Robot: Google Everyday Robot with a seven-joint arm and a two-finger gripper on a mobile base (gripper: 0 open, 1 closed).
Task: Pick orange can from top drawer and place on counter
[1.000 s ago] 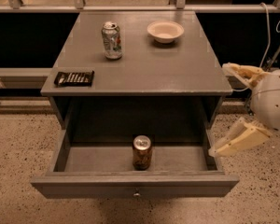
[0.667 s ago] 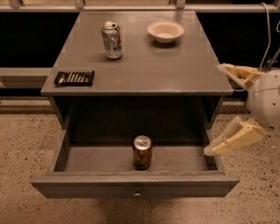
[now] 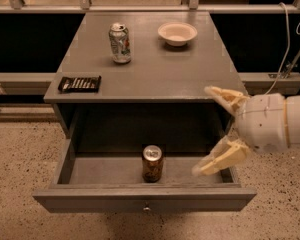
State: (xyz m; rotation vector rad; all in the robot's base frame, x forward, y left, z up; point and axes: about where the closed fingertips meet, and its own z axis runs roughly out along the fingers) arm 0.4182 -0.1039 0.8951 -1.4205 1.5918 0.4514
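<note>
The orange can stands upright in the middle of the open top drawer, near its front wall. The counter is the grey cabinet top above it. My gripper is at the right, over the drawer's right end and level with the counter's front right corner. Its two tan fingers are spread wide apart, pointing left, and hold nothing. It is to the right of the can and apart from it.
On the counter stand a silver-white can with green and red print, a white bowl and a flat black packet at the front left corner. A cable hangs at the right. Speckled floor surrounds the cabinet.
My gripper has moved left, from beside the cabinet to over the drawer's right end. The can and the counter objects have not moved.
</note>
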